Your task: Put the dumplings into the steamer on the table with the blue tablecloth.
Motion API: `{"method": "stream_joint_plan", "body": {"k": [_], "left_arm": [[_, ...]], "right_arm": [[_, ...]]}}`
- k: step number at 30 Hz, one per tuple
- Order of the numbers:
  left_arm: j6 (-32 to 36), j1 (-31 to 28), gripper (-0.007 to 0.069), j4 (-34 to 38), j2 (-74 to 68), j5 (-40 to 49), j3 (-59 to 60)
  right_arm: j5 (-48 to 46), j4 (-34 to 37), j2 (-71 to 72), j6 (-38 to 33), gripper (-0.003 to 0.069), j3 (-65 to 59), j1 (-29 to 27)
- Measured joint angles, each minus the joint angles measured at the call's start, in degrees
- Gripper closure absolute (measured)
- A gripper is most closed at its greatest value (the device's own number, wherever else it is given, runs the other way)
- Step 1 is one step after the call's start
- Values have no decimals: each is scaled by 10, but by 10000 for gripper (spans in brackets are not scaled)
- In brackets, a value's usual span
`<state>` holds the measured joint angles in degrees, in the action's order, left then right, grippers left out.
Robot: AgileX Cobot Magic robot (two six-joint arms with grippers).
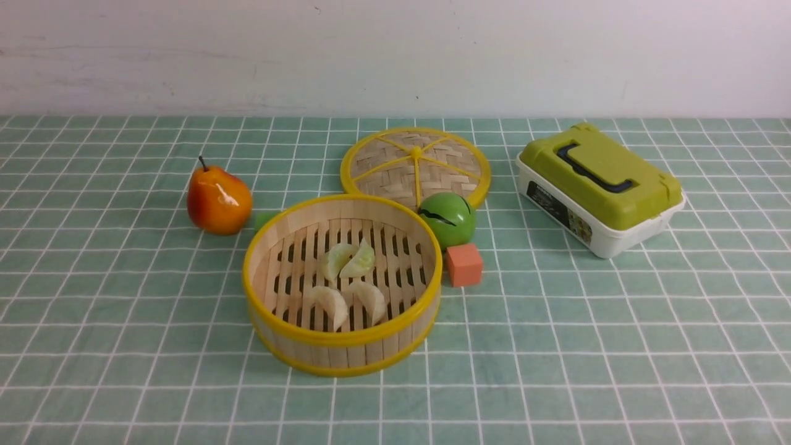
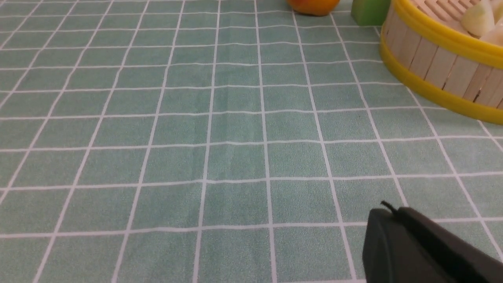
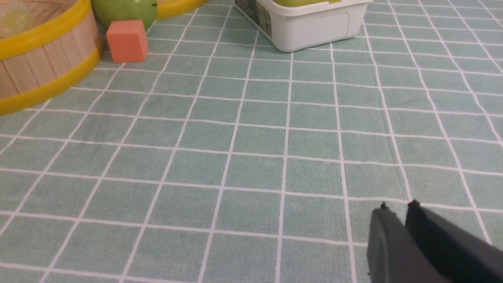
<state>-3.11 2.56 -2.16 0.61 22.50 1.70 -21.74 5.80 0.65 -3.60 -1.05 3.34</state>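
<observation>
The steamer (image 1: 343,346) stands at the middle of the teal grid cloth (image 1: 123,321). On its slatted floor lie two pale yellow-green dumplings (image 1: 347,261) and two creamy white dumplings (image 1: 349,301). Neither arm shows in the front view. In the left wrist view my left gripper (image 2: 391,212) is shut and empty, low over bare cloth, with the steamer (image 2: 436,67) beyond it. In the right wrist view my right gripper (image 3: 397,208) is shut and empty over bare cloth, the steamer (image 3: 43,59) well away from it.
A woven yellow-rimmed lid (image 1: 415,164) lies flat behind the steamer. A green ball (image 1: 448,219) and an orange cube (image 1: 464,264) sit at its right, a pear (image 1: 219,199) and a small green block (image 1: 264,219) at its left. A green-lidded white box (image 1: 599,188) stands at the right.
</observation>
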Motion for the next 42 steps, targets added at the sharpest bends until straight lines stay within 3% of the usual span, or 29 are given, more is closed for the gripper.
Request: {"method": "stream_joint_plan", "body": {"k": [42], "left_arm": [[0, 0, 638, 0, 0, 0, 1]], "right_arm": [[0, 0, 0, 0, 535, 0, 0]]}}
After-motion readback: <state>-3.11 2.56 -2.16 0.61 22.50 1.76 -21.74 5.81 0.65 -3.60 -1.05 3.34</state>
